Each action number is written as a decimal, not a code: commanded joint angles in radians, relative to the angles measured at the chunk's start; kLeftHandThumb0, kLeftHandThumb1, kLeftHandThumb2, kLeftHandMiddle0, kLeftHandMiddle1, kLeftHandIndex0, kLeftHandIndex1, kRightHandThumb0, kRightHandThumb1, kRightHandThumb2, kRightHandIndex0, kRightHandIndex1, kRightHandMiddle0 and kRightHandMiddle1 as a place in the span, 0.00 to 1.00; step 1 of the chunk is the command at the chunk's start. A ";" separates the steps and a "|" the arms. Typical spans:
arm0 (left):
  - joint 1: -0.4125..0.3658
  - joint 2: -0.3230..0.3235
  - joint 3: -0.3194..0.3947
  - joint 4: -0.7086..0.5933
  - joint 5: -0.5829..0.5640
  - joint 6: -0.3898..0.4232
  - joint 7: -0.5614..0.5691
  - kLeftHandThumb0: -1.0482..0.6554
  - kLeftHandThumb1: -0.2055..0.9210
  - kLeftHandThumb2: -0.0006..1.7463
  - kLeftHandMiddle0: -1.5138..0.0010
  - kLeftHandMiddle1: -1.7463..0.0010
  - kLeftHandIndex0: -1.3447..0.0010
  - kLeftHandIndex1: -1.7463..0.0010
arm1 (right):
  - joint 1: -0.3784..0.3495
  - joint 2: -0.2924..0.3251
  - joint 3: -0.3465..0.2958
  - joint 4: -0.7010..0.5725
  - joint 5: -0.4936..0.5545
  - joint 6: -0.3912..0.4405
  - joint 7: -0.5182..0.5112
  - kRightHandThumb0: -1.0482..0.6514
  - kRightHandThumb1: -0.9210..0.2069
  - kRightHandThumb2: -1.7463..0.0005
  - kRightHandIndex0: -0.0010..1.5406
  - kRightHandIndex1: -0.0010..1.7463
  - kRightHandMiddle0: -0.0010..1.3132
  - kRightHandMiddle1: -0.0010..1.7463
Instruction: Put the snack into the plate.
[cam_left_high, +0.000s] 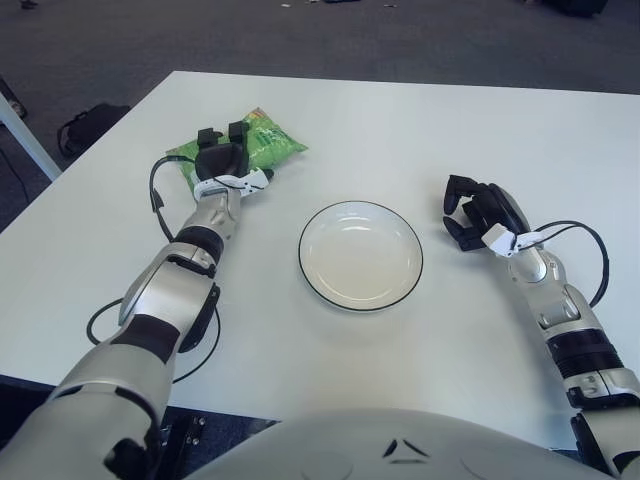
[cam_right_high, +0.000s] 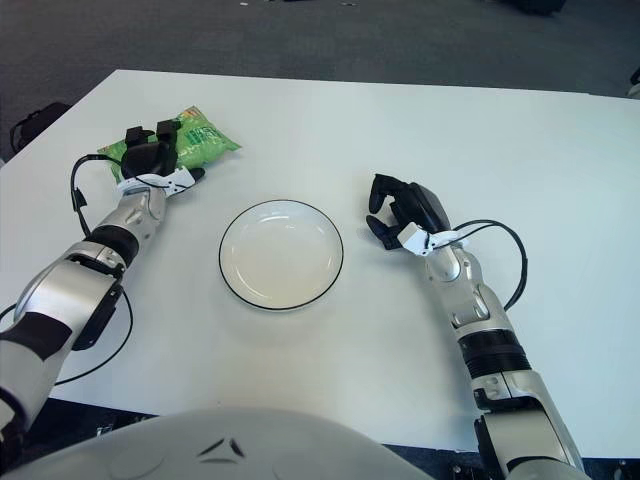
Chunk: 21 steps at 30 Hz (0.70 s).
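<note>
We see a white table (cam_left_high: 420, 120) with a round white plate (cam_left_high: 360, 254) edged in a thin dark line sitting near its middle, holding nothing. To the robot's left and farther back lies the green snack bag (cam_left_high: 262, 142), flat on the tabletop and well apart from the plate. Our left hand (cam_left_high: 222, 163) sits over the near end of that bag, its dark fingers (cam_right_high: 135, 135) reaching onto the green wrapper; we cannot tell whether they actually grip the bag or only touch it. A black cable (cam_left_high: 157, 192) loops from the left wrist along the forearm. Our right hand (cam_left_high: 480, 212) shows to the right of the plate, apart from its rim, with its black fingers curled inward and grasping nothing. A thin black cable (cam_left_high: 590, 245) arcs beside the right wrist. Dark carpeted floor (cam_left_high: 400, 40) lies beyond the table's far edge.
</note>
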 joint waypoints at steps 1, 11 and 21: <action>0.043 -0.006 -0.015 0.042 -0.017 -0.017 -0.006 0.60 0.42 0.76 0.71 0.02 0.67 0.02 | 0.100 0.001 0.055 0.076 -0.036 0.072 0.074 0.29 0.66 0.14 0.87 1.00 0.56 1.00; 0.029 0.005 -0.037 0.026 -0.038 -0.076 0.012 0.62 0.18 0.91 0.42 0.15 0.48 0.00 | 0.092 -0.001 0.054 0.088 -0.016 0.061 0.104 0.30 0.65 0.16 0.86 1.00 0.55 1.00; 0.004 0.040 -0.003 -0.036 -0.121 -0.185 -0.084 0.62 0.21 0.92 0.44 0.09 0.53 0.00 | 0.075 -0.003 0.061 0.125 -0.020 0.032 0.103 0.30 0.64 0.17 0.86 1.00 0.54 1.00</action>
